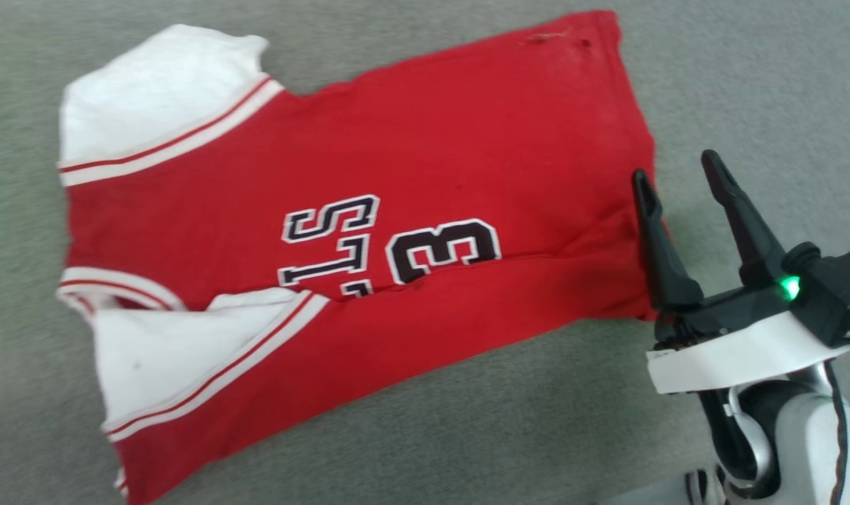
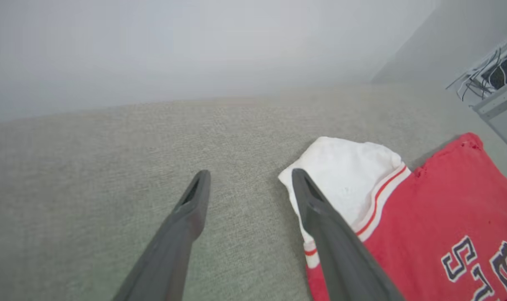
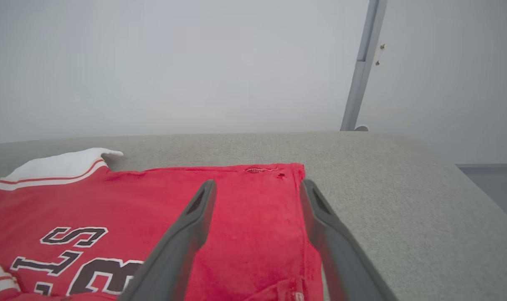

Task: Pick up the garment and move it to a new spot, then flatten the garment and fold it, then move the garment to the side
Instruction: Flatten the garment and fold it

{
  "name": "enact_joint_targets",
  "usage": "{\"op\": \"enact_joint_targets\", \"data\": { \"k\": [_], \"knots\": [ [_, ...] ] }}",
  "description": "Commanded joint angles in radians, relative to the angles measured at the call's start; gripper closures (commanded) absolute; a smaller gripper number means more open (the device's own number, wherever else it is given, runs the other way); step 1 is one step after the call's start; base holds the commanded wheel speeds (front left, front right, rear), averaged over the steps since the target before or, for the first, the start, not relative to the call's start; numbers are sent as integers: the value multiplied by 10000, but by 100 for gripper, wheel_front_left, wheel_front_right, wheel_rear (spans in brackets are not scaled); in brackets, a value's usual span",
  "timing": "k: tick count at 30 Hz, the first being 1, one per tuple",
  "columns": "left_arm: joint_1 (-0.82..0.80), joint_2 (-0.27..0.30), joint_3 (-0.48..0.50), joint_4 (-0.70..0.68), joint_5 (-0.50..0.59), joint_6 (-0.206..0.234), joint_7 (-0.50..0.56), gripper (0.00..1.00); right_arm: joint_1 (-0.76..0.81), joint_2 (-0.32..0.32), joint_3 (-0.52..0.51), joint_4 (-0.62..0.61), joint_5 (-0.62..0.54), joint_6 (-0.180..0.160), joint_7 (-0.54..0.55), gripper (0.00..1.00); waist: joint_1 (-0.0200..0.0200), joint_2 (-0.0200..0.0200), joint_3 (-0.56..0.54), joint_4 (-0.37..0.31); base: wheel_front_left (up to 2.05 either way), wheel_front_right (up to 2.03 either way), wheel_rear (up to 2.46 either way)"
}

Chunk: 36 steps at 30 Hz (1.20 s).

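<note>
The lettering is half hidden by a lengthwise fold, with "S" and "3" fully read. The garment (image 1: 467, 140) is laid on the grey counter (image 1: 747, 70), its long axis run from sleeves at left to hem at upper right. The left end effector (image 2: 250, 173) is seen spread by a white sleeve, and the right end effector (image 1: 674, 166) spread at the hem, nothing gripped.

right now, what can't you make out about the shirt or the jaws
Head view: a fold covers the lower half of the lettering on the garment.
Head view: the bottom edge cuts off the garment's lower left corner.
Head view: a right gripper finger hides the hem; touching or not, unclear.
Left wrist view: a left gripper finger overlaps the white sleeve edge.
</note>
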Motion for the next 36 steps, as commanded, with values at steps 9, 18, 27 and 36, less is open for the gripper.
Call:
{"op": "enact_joint_targets", "data": {
  "k": [9, 18, 27, 36],
  "knots": [
    [-2120, -162, -791, 472, -207, 25, 4389, 0, 219, 16, 60, 445, 403, -10, -760, 0, 0, 0, 691, -951, 0, 0, 0],
    [-3169, -395, -1225, 791, -286, 27, 6693, 23, 71, 16, 346, 488, 534, -10, -769, 0, 0, 0, 1125, -1114, 0, 0, 0],
    [-3555, -698, -1398, 722, -547, 25, 7097, 100, -1725, 15, 484, 832, -342, -10, 1597, 0, 0, 0, 1496, -962, 0, 0, 0],
    [-3955, -953, -1462, 151, -487, 25, 6909, 100, -4954, -185, -488, 1811, -643, -8, 5523, 0, 0, 0, 1798, -404, 0, 0, 0]
  ]
}}
